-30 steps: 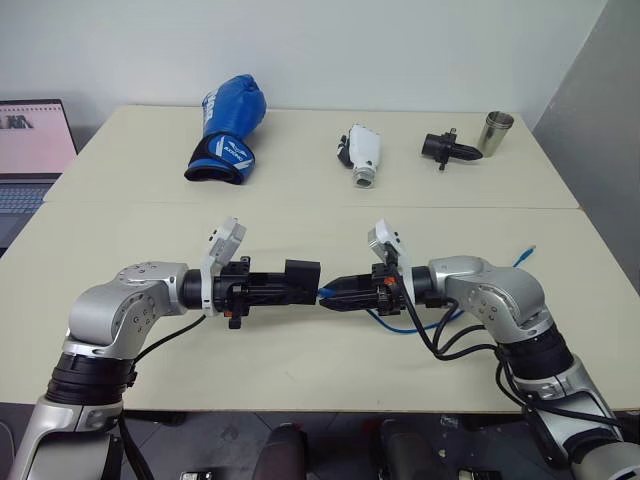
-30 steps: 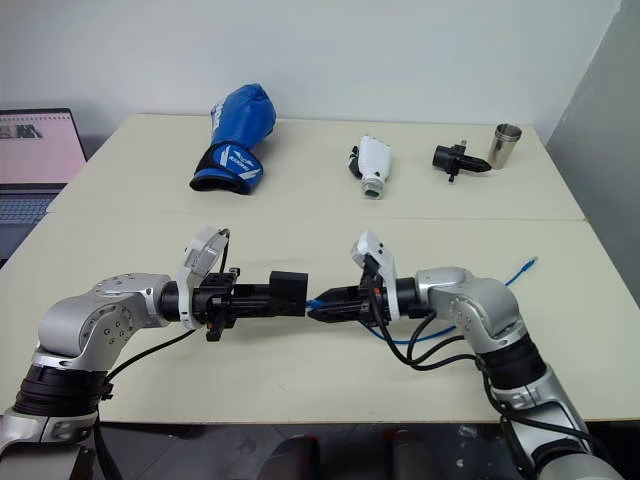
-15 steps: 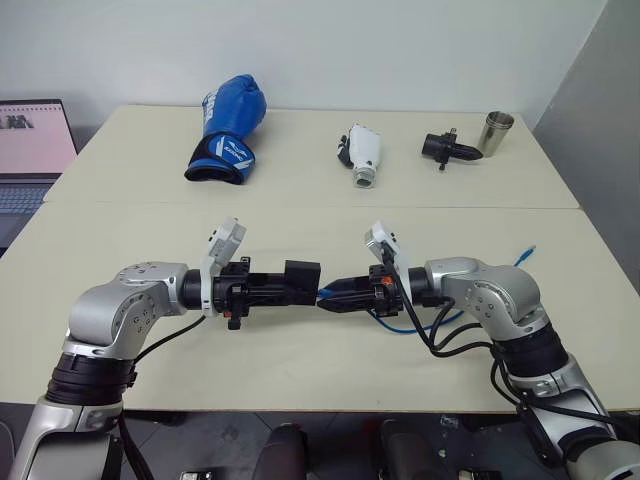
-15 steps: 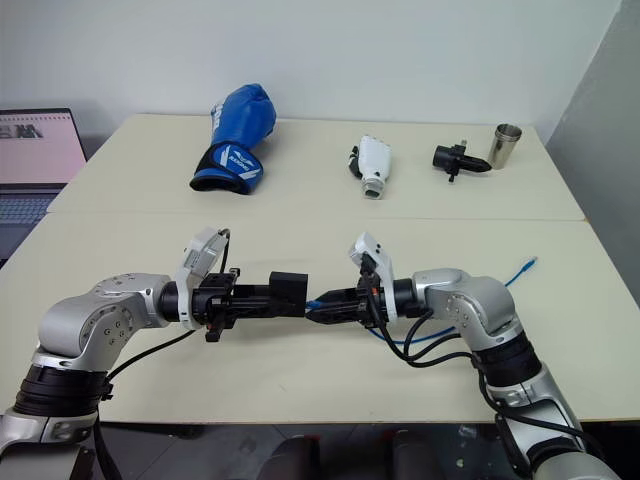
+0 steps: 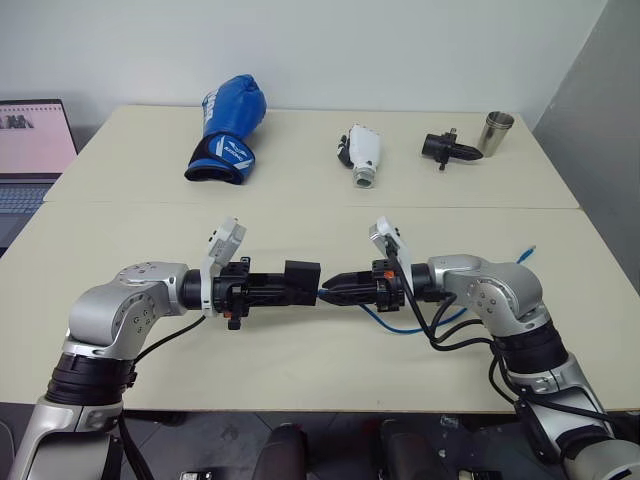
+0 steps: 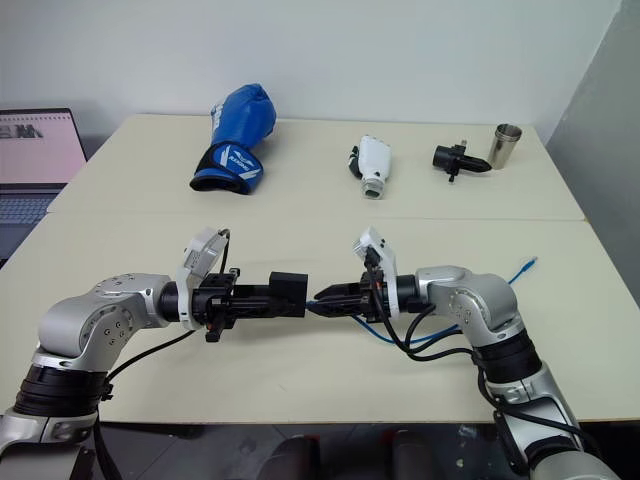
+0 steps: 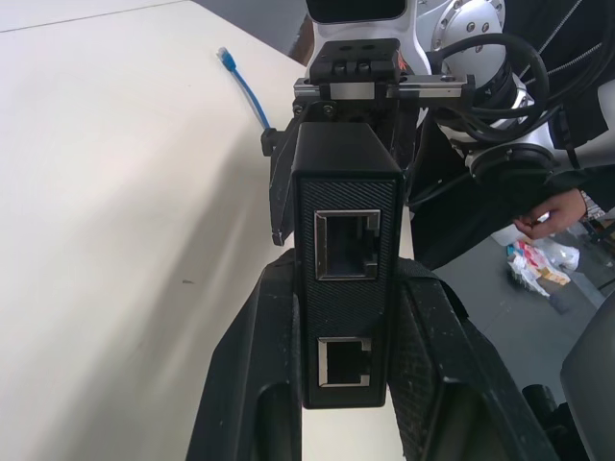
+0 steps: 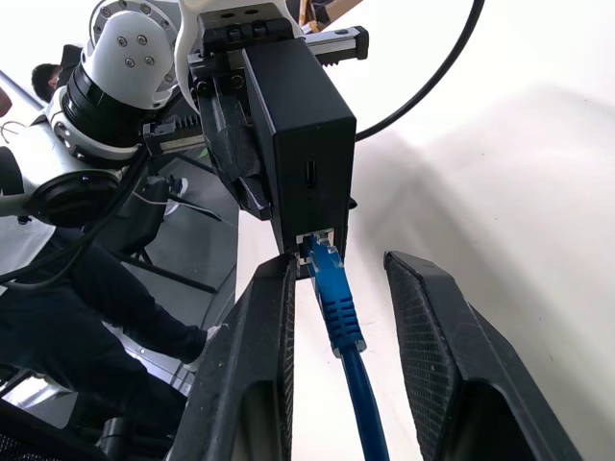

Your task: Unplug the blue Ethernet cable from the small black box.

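Note:
My left gripper is shut on the small black box and holds it level above the near table. In the left wrist view the box sits between the fingers and shows two empty ports. The blue Ethernet cable is plugged into a port on the box's opposite side. My right gripper faces the box with its fingers apart on either side of the plug, and a gap shows beside the cable. The cable loops under the right forearm, and its free end lies on the table.
On the far table lie a blue boxing glove, a white gadget, a black pronged gadget and a metal cup. A laptop stands at the left. A person's hand shows beyond the table edge.

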Tool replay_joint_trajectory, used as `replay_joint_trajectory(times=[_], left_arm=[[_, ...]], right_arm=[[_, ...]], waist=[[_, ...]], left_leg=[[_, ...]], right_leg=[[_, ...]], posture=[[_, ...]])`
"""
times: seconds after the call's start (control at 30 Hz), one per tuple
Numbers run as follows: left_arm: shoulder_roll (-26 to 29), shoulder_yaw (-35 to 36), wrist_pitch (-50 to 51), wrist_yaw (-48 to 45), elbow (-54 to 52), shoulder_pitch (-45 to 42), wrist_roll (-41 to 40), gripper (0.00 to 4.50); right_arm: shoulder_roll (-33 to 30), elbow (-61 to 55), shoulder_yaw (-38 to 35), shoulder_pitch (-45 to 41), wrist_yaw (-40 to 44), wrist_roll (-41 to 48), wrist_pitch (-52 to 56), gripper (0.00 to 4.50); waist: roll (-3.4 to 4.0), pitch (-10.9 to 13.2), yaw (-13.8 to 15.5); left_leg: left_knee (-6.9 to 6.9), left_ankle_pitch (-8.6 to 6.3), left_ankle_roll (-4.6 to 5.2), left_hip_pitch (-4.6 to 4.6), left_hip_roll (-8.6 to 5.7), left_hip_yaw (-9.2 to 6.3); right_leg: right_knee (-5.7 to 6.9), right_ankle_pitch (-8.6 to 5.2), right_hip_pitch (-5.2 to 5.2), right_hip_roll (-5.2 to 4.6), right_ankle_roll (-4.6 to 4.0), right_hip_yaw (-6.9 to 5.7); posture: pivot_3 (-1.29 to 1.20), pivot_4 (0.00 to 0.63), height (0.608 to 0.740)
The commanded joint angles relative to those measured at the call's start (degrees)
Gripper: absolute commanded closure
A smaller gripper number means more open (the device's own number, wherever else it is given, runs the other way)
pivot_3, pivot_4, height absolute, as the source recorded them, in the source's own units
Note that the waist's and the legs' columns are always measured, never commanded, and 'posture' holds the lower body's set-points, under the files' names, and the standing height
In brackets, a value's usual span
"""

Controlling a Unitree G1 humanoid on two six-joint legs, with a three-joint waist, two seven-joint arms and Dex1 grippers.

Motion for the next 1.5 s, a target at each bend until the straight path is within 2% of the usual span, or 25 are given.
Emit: replay_joint_trajectory(times=[0.03,0.57,0.6,0.63,0.77,0.8,1.17,1.5], left_arm=[[0.38,1.04,-0.50,-0.28,-1.53,-0.28,-0.53,3.72],[0.14,1.12,-0.28,0.16,-1.64,-0.33,-0.75,3.72],[0.11,1.08,-0.29,0.19,-1.58,-0.39,-0.72,3.72],[0.08,1.05,-0.29,0.21,-1.54,-0.44,-0.70,3.72],[0.11,1.01,-0.32,0.26,-1.57,-0.41,-0.76,3.72],[0.09,1.02,-0.33,0.28,-1.57,-0.40,-0.78,3.72],[0.35,0.94,0.18,-0.85,-2.74,0.25,-1.72,3.72],[3.08,3.39,-2.15,-1.37,1.86,0.28,0.83,3.72]], right_arm=[[-0.14,-0.75,-0.88,-0.90,0.52,0.68,-0.45,2.96],[-0.51,-1.21,0.34,-0.82,1.13,-0.17,-1.08,2.96],[-0.45,-1.10,0.28,-0.86,1.18,-0.11,-1.07,3.34],[-0.41,-1.02,0.24,-0.89,1.22,-0.08,-1.06,3.43],[-0.57,-1.24,0.16,-0.83,1.86,0.18,-0.73,4.37],[-0.64,-1.30,0.20,-0.80,1.95,0.16,-0.70,4.48],[-0.99,-1.23,0.11,-1.08,3.37,0.88,0.14,4.47],[-7.94,-0.66,-0.91,1.23,7.89,0.62,-0.10,4.48]], waist=[[0.00,0.00,0.00],[0.00,0.00,0.00],[0.00,0.00,0.00],[0.00,0.00,0.00],[0.00,0.00,0.00],[0.00,0.00,0.00],[0.00,0.00,0.00],[0.01,0.01,0.00]], left_leg=[[0.00,0.00,0.00,0.00,0.00,0.00],[0.00,0.00,0.00,0.00,0.00,0.00],[0.00,0.00,0.00,0.00,0.00,0.00],[0.00,0.00,0.00,0.00,0.00,0.00],[0.00,0.00,0.00,0.00,0.00,0.00],[0.00,0.00,0.00,0.00,0.00,0.00],[-0.01,0.00,0.00,0.00,0.00,0.00],[-0.01,0.00,0.00,0.00,0.00,0.00]], right_leg=[[0.00,0.00,0.00,0.00,0.00,0.00],[0.00,0.00,0.00,0.00,0.00,0.00],[0.00,0.00,0.00,0.00,0.00,0.00],[0.00,0.00,0.00,0.00,0.00,0.00],[0.00,0.00,0.00,0.00,0.00,0.00],[0.00,0.00,0.00,0.00,0.00,0.00],[0.00,0.00,0.00,0.00,0.00,0.00],[-0.01,0.00,0.00,0.00,0.00,-0.01]], posture=[[0.00,0.150,0.740],[0.00,0.150,0.740],[0.00,0.150,0.740],[0.00,0.150,0.740],[0.00,0.150,0.740],[0.00,0.150,0.740],[0.00,0.150,0.740],[0.00,0.150,0.740]])
